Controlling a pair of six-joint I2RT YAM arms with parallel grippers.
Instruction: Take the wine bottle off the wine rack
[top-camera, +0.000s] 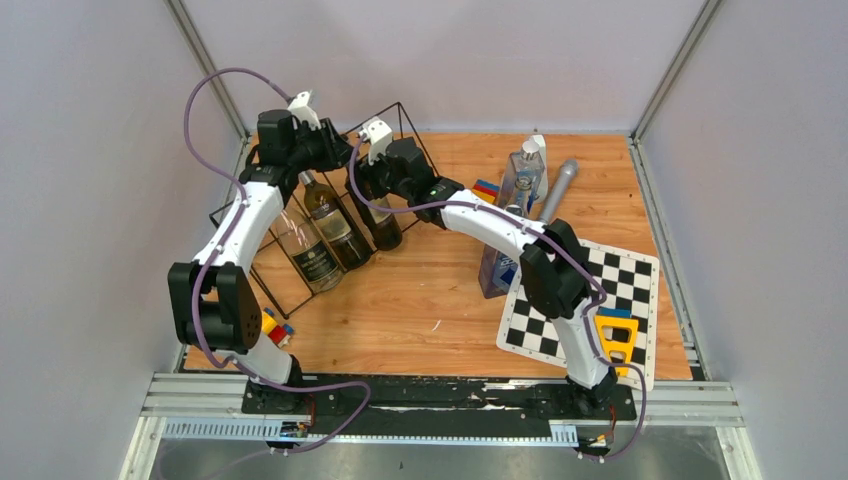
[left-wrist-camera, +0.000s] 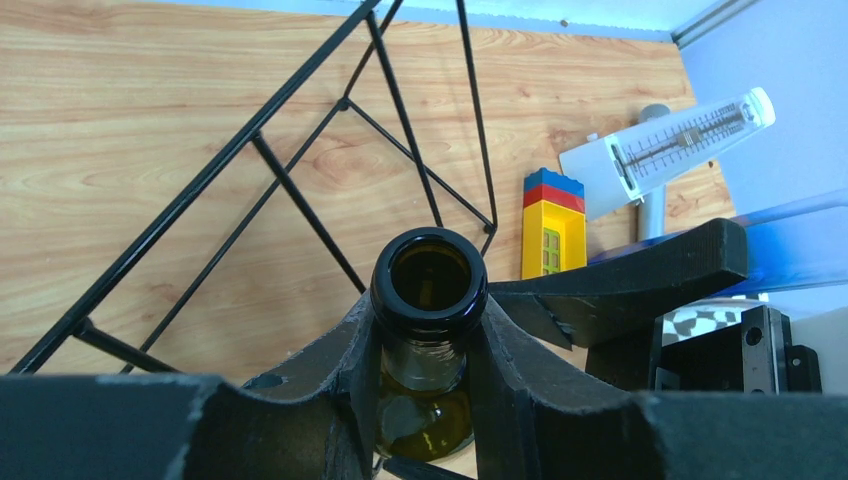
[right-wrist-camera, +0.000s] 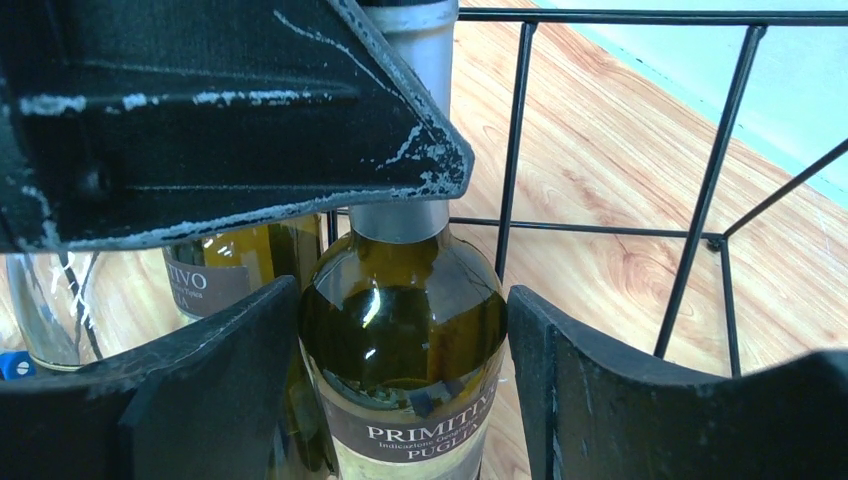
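black l gripper (left-wrist-camera: 428, 330) clamps wine bottle (left-wrist-camera: 428, 275) neck; r gripper (right-wrist-camera: 402, 300) wide, straddling labelled bottle (right-wrist-camera: 400, 345).

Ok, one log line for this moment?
left gripper: shut on green bottle neck | right gripper: straddles labelled bottle shoulder, grip unclear | status: neither bottle off wine rack

1. This is looking like a robotics lab test cell: plain pale panels (top-camera: 90, 150) are closing in a wooden bench (top-camera: 420, 310) on three sides.
2. A left arm (top-camera: 235, 235) and a right arm (top-camera: 490, 222) are standing on an aluminium rail (top-camera: 690, 400), with purple cables (top-camera: 186, 115) looping off them.
3. A checkerboard sheet (top-camera: 630, 275) is lying among mismatched props: a wine rack (left-wrist-camera: 303, 203), toy bricks (left-wrist-camera: 553, 225) and a clear liquor bottle (top-camera: 522, 178).
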